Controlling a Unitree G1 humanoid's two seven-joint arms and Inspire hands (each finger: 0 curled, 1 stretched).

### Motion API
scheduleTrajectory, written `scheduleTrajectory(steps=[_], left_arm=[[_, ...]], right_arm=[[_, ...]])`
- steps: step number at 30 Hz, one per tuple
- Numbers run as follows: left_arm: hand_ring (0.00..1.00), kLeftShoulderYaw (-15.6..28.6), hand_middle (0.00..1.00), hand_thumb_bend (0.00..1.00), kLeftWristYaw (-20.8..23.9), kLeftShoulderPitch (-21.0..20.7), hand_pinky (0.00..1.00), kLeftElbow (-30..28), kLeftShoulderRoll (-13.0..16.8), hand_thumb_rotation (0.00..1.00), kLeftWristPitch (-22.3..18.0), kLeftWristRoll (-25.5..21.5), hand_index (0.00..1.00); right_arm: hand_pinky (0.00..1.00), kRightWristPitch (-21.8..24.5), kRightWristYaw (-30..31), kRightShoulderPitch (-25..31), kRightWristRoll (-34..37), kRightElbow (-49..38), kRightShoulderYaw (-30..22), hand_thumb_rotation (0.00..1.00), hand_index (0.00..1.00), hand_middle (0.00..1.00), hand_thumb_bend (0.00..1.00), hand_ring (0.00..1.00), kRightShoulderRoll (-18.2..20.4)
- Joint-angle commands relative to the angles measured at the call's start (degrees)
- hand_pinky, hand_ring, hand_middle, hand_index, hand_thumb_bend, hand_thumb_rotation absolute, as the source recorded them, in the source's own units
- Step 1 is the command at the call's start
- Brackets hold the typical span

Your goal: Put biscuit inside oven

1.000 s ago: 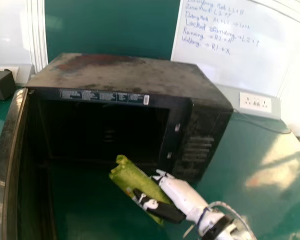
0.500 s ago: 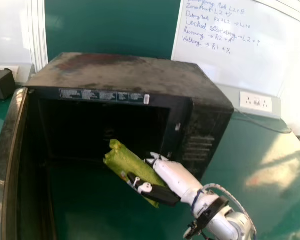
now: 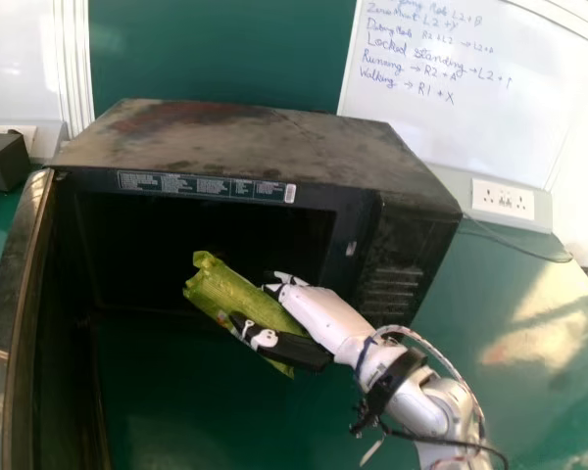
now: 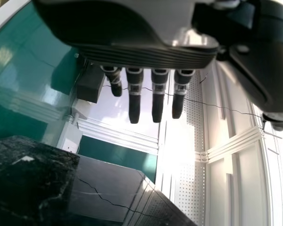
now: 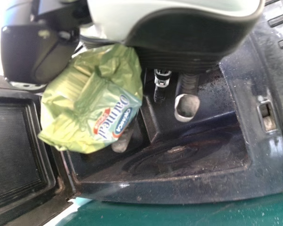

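My right hand (image 3: 318, 315) curls round the green biscuit packet (image 3: 225, 289) before the microwave oven's (image 3: 255, 142) opening. Feed it in level, clear the front frame (image 5: 198, 193), and release once fully inside. Left hand (image 4: 146, 54): empty, fingers extended.

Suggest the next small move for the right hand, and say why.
I'd ease the right hand a little farther forward into the oven, keeping hold of the biscuit packet. The door stands open, and the packet's leading end points into the dark opening, while its near end seems to be outside, so letting go now would probably be too soon.
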Motion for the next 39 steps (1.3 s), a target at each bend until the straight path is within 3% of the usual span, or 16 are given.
scheduleTrajectory(steps=[1,13,27,31,39], left_arm=[[0.82,-0.5,0.88,0.58,-0.3,0.7,0.77,0.5,-2.3,0.79,-1.0,0.0,0.9],[0.84,-0.5,0.91,0.56,0.7,2.0,0.79,0.6,-2.8,0.8,-1.4,2.3,0.92],[0.87,-0.4,0.91,0.57,0.6,1.5,0.78,1.5,-2.3,0.79,-2.4,2.2,0.92],[0.85,-1.9,0.9,0.56,0.6,2.5,0.75,0.5,-1.9,0.77,-1.5,0.2,0.92],[0.86,-2.9,0.91,0.59,-0.4,2.4,0.82,0.9,-1.3,0.82,-2.0,-1.2,0.92]], right_arm=[[0.0,-0.3,-0.9,-3.1,-0.6,1.2,0.8,0.06,0.48,0.0,0.48,0.0,1.0],[0.0,-0.1,-3.0,-9.0,-3.6,8.1,3.3,0.06,0.48,0.0,0.48,0.0,4.6],[0.0,-2.4,-8.4,-14.6,-6.0,20.0,6.4,0.06,0.48,0.0,0.48,0.0,8.9],[0.0,-3.7,-10.7,-16.8,-6.5,25.1,7.0,0.06,0.48,0.0,0.48,0.0,10.0],[0.0,-4.2,-15.2,-21.6,-8.4,35.5,9.0,0.06,0.48,0.0,0.48,0.0,12.8]])
